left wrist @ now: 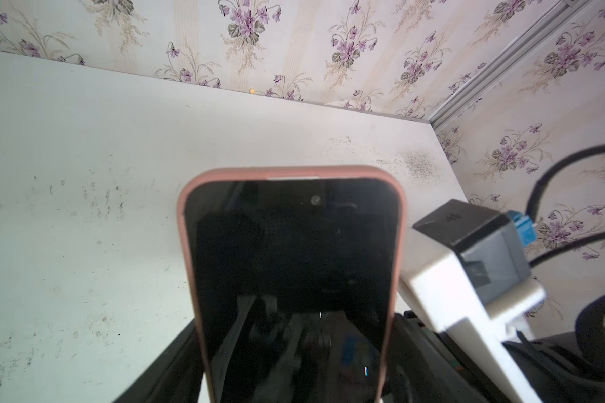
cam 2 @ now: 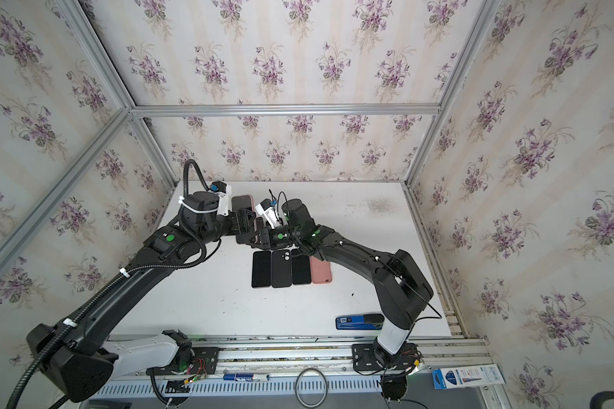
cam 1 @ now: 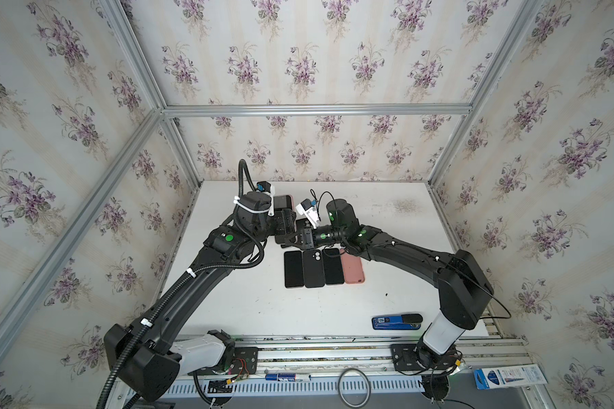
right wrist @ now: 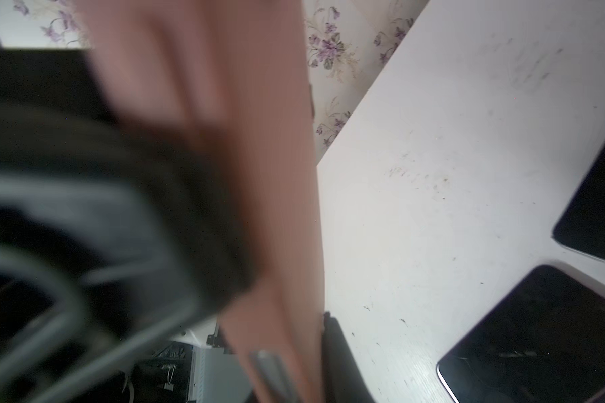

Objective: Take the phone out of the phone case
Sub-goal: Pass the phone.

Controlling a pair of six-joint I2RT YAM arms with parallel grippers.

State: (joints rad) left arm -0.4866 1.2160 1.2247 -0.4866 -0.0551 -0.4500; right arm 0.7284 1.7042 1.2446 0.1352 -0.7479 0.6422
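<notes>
A phone [left wrist: 294, 261] with a dark screen sits in a pink phone case [left wrist: 294, 172], held above the table's far middle. In both top views its top end [cam 1: 285, 201] [cam 2: 242, 203] shows past the left wrist. My left gripper [left wrist: 294, 366] [cam 1: 285, 222] is shut across the cased phone's width, a finger on each long side. My right gripper [right wrist: 304, 366] [cam 1: 287, 241] comes in from the right at the phone's near end. It is shut on the case's pink back [right wrist: 269, 174], which lies between a grey finger and a dark finger [right wrist: 339, 352].
Close in front of the grippers, a row lies on the white table [cam 1: 387, 219]: a black phone [cam 1: 294, 269], a black piece with camera holes [cam 1: 313, 269], another black phone [cam 1: 333, 267] and a pink case [cam 1: 352, 270]. A blue stapler [cam 1: 397, 321] lies near the front right.
</notes>
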